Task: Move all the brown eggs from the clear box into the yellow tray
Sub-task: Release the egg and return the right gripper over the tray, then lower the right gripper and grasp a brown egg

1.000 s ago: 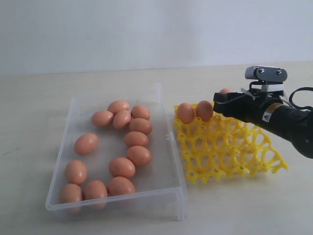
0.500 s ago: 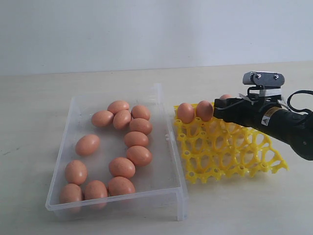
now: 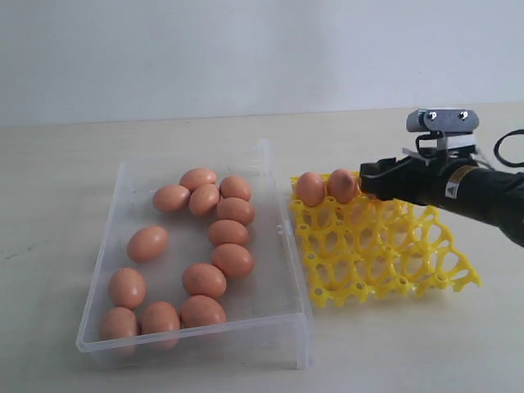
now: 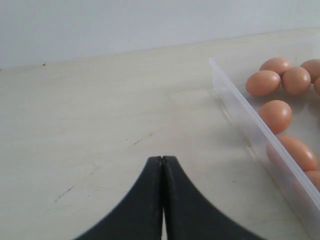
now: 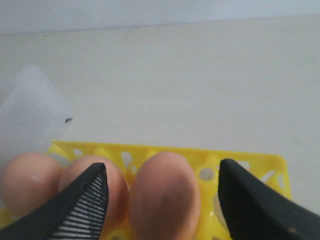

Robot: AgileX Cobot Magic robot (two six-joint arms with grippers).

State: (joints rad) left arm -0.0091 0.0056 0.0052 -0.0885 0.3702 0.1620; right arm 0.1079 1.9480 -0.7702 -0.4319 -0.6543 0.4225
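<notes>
The right claw stands open over the far edge of the yellow tray. Its two black fingers are spread to either side of an egg that sits upright in a cup in the tray's far row. A gap shows between this egg and each finger, so the claw grips nothing. Two more eggs sit side by side in the same row, to the left of it, at the tray's far left corner. From the outside camera the claw hides the egg between the fingers.

The tray lies on the pale table, just right of the clear box. Thirteen eggs lie loose on the box floor. There is a cluster at the far end, a line running down the middle toward the near wall, and a few along the left side.

The left claw is closed, its fingers pressed together with nothing between them. It is over the table outside the box, near one of its walls.
</notes>
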